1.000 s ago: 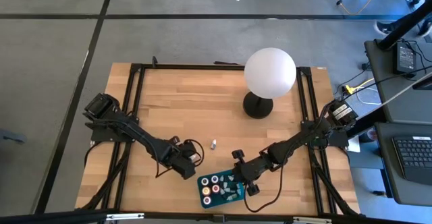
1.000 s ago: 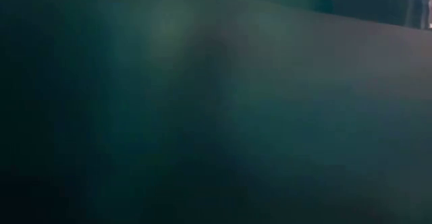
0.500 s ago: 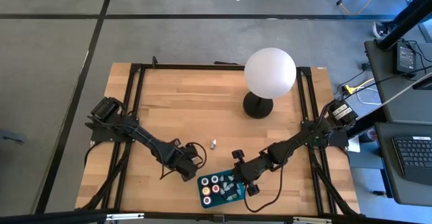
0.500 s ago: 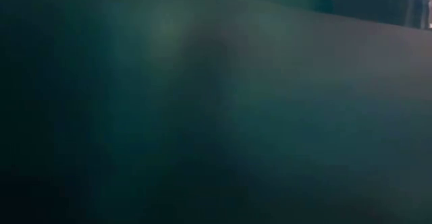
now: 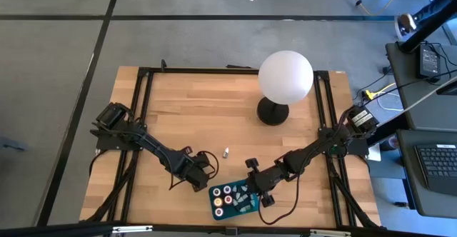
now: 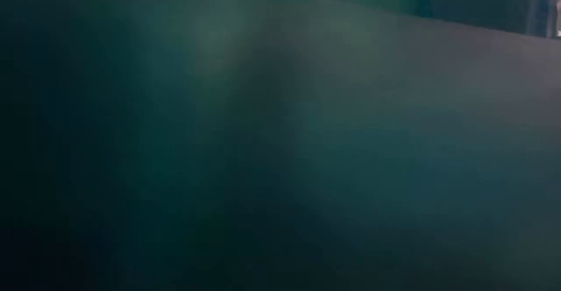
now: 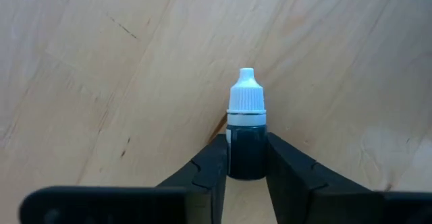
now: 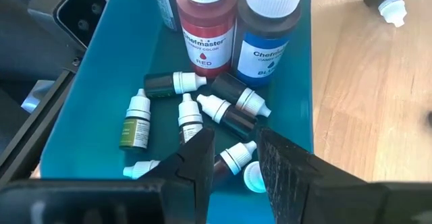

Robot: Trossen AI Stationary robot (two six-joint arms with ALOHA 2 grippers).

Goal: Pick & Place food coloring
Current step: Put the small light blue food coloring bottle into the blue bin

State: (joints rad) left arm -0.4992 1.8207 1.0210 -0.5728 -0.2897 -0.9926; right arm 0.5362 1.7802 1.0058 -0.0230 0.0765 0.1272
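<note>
Clamping a dark bottle (image 7: 246,143), left gripper (image 7: 246,173) just beside teal tray (image 5: 216,209). Right gripper (image 8: 233,160), fingers apart, above tray's bottles (image 8: 182,83).

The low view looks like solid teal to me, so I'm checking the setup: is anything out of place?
Yes. The teal tray sits at the table's near edge, right against that camera, filling its picture. One small bottle also lies alone on the table, outside the tray.
</note>
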